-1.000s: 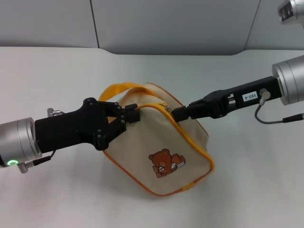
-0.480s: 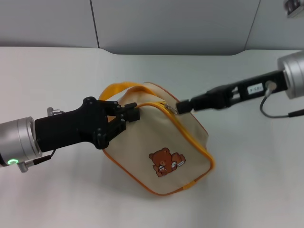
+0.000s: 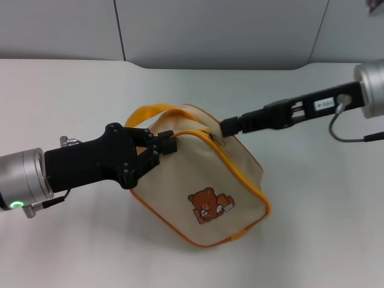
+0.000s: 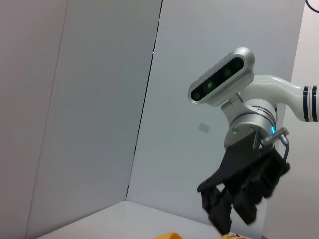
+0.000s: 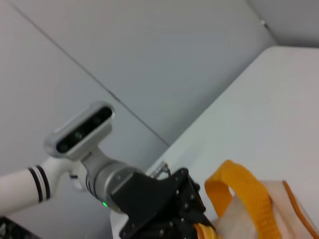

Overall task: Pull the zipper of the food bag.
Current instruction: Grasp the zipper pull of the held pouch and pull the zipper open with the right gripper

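The beige food bag [image 3: 204,180] with orange piping and a brown bear print [image 3: 210,206] lies mid-table. Its orange-yellow zipper [image 3: 240,174] curves along the top edge, with the silver pull tab [image 3: 214,138] near its upper end. My left gripper [image 3: 168,144] is shut on the bag's edge at the zipper's left end, beside the orange strap handle [image 3: 150,113]. My right gripper [image 3: 227,128] comes in from the right, slightly open beside the pull tab, its tips just above the bag's top. The right wrist view shows the strap [image 5: 244,196] and the left gripper [image 5: 174,214].
The white table [image 3: 72,90] spreads around the bag, with a grey wall [image 3: 210,30] behind it. The left wrist view shows the right arm's black gripper [image 4: 239,191] and a camera housing [image 4: 222,77] above it.
The right arm has swung up and back to the right while its tip came away from the pull tab, ending slightly higher. The left gripper, the bag and the zipper slider have not visibly moved.
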